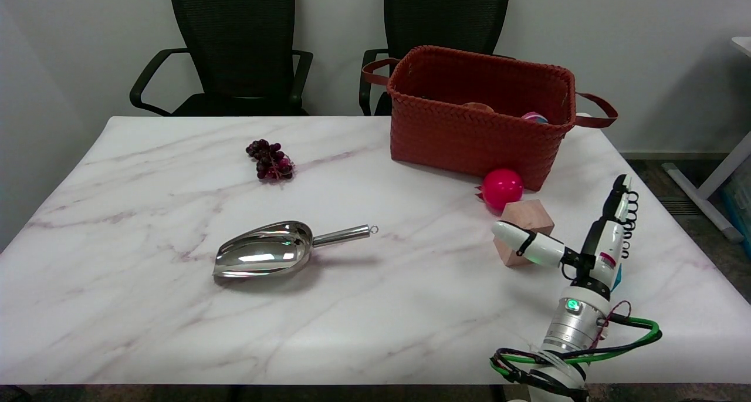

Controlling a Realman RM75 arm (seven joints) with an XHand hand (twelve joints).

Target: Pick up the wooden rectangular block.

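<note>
Head view: the robot's right black-and-white hand (578,237), fingers spread apart, is raised near the pale wooden rectangular block (524,230) beside the pink ball (502,188); squeezing evenly should prevent tipping.

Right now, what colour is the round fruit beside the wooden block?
Bright pink-magenta fruit, touching the light-tan wooden block; clearest in the head view.
</note>
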